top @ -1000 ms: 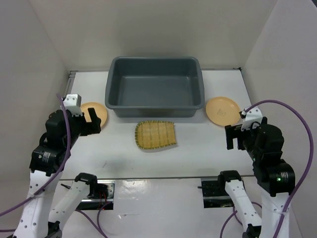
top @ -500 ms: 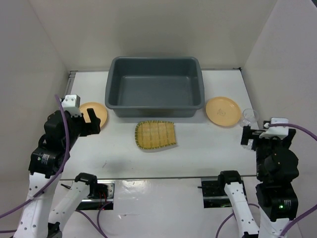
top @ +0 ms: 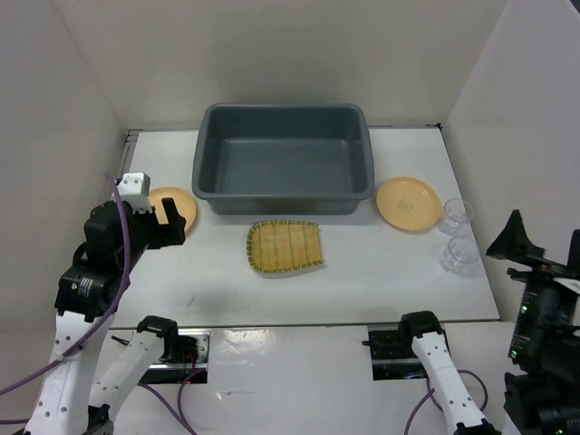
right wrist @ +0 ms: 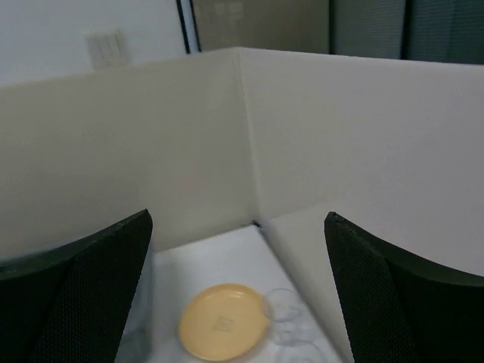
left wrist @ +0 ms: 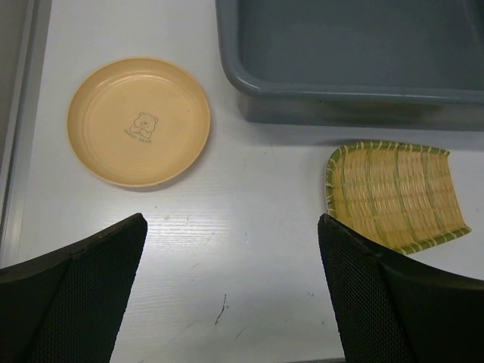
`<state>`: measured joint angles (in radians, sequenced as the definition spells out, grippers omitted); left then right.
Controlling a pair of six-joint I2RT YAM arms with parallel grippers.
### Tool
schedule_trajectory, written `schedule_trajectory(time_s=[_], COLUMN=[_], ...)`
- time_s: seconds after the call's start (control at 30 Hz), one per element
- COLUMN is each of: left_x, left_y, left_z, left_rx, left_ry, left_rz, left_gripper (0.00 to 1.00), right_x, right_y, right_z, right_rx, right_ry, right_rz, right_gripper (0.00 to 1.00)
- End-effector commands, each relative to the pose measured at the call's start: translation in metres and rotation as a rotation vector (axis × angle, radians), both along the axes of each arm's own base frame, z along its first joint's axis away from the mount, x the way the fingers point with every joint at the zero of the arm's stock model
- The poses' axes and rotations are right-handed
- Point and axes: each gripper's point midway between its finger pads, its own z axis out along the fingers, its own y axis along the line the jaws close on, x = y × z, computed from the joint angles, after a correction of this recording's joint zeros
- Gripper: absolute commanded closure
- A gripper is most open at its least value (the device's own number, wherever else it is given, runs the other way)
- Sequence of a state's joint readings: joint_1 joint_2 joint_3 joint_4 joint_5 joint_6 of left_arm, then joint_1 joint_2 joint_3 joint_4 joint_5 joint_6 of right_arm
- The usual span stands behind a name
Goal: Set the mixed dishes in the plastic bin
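While the tray (top: 285,246) lies before the bin (top: 283,203), plates (top: 172,207) (top: 408,202) flank it.

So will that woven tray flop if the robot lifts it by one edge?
Probably not: the woven tray has a raised rim and a crisp shape, so it looks stiff. It seems thin, so likely light. Lying flat on the table, it may slide when pushed.

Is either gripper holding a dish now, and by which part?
Nothing is held: the left gripper and the right gripper are both open and empty.
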<state>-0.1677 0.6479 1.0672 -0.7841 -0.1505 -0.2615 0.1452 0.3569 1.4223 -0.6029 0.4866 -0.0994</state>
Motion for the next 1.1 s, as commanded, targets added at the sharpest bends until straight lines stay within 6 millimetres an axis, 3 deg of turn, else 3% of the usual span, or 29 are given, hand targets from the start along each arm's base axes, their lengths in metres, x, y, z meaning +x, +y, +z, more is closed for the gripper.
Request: schedule_trajectory(time_s=[0.0, 0.07, 0.13, 0.23, 0.3, 0.5, 0.63, 0.77, 0.93, 1.0, 1.03, 1.07], left_x=[0.008, 0.006, 0.002, 0.000, 0.000, 0.004, 0.002, 0.010, 0.017, 0.020, 0.020, 0.022], left_y=[-0.004, -0.003, -0.001, 0.001, 0.001, 0.001, 0.003, 0.000, -0.004, -0.004, -0.004, -0.004], left_z=[-0.001, 0.002, 0.002, 0.004, 0.004, 0.000, 0.002, -0.008, -0.018, -0.018, -0.018, -0.020], left_rx=[0.004, 0.002, 0.005, -0.003, -0.003, 0.000, 0.002, 0.007, 0.009, 0.009, 0.009, 0.011], left_ry=[-0.005, -0.017, -0.030, -0.041, -0.041, -0.023, -0.032, 0.017, 0.063, 0.063, 0.063, 0.073], left_rz=[-0.023, -0.023, -0.013, 0.005, 0.005, 0.005, 0.013, 0.005, -0.006, -0.006, -0.006, -0.006], left_gripper=[0.00, 0.00, 0.00, 0.00, 0.00, 0.00, 0.00, 0.00, 0.00, 0.00, 0.00, 0.00], right_x=[0.058, 0.083, 0.103, 0.124, 0.132, 0.152, 0.163, 0.179, 0.214, 0.227, 0.228, 0.237], right_y=[0.017, 0.011, 0.007, 0.014, 0.019, 0.042, 0.053, 0.063, 0.060, 0.061, 0.056, 0.053], right_z=[-0.050, -0.074, -0.117, -0.180, -0.209, -0.249, -0.297, -0.331, -0.366, -0.368, -0.386, -0.385], right_rx=[-0.259, -0.330, -0.396, -0.492, -0.529, -0.620, -0.708, -0.757, -0.726, -0.710, -0.685, -0.684], right_ry=[0.353, 0.504, 0.697, 0.939, 1.029, 1.115, 1.232, 1.319, 1.398, 1.386, 1.441, 1.434], right_rz=[0.026, -0.007, -0.012, 0.078, 0.138, 0.323, 0.462, 0.598, 0.689, 0.708, 0.736, 0.737], right_gripper=[0.01, 0.01, 0.01, 0.01, 0.01, 0.01, 0.01, 0.01, 0.01, 0.01, 0.01, 0.01])
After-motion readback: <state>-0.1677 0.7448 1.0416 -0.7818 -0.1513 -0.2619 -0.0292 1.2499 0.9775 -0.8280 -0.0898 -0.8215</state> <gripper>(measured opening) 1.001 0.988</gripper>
